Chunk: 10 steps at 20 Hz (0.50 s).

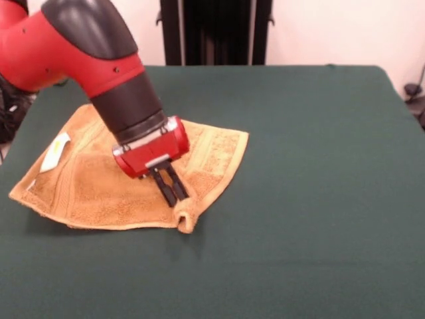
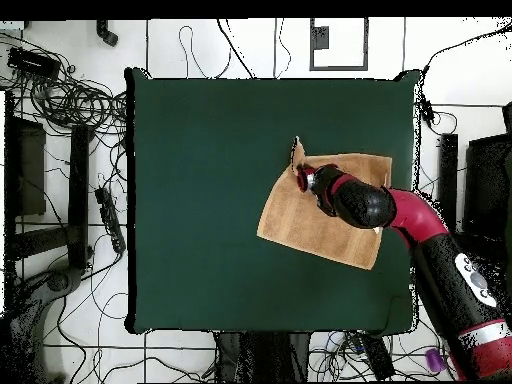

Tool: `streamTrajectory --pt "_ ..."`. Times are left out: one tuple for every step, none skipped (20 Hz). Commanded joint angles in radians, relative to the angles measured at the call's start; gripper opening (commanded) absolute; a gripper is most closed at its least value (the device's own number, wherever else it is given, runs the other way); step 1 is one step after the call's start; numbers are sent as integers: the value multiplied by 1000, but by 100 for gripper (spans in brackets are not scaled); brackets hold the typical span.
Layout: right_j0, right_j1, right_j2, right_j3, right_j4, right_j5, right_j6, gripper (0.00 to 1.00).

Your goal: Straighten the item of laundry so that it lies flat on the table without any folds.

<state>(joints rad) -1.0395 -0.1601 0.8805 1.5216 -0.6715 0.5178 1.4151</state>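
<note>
The orange-tan towel [image 1: 93, 193] lies on the left part of the dark green table [image 1: 319, 166], mostly spread out. Its white care label [image 1: 55, 151] shows near the left edge. Its near right corner [image 1: 187, 219] is curled up into a small roll. My gripper [image 1: 178, 198] comes down at a slant onto that corner, its two black fingers close together and pinching the cloth just beside the roll. In the overhead view the towel [image 2: 300, 225] lies right of the table's [image 2: 200, 200] middle, with the gripper [image 2: 301, 178] at its raised near corner.
The black pedestal [image 1: 216, 30] stands behind the table's far edge. The towel's left corner [image 1: 16, 194] lies close to the table's left edge. Cables [image 2: 70, 100] and dark boxes lie on the floor round the table.
</note>
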Motion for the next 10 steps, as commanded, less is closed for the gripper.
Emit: streamTrajectory --pt "72 135 -21 -99 -23 98 -229 0" --pt "77 135 -30 -108 -32 86 -213 0" --pt "82 135 -40 -118 -41 73 -197 0" --pt "87 135 -50 -128 -49 60 -182 0" --pt "88 140 -53 -138 -51 60 -182 0" --pt "93 145 -61 -154 -53 52 -169 0" --pt "95 148 -67 -162 -50 52 -159 0" --pt "104 142 -85 -171 -50 45 -125 0" --pt "112 132 -99 -173 -52 33 -94 0" --pt "122 121 -116 -175 -54 18 -59 0"
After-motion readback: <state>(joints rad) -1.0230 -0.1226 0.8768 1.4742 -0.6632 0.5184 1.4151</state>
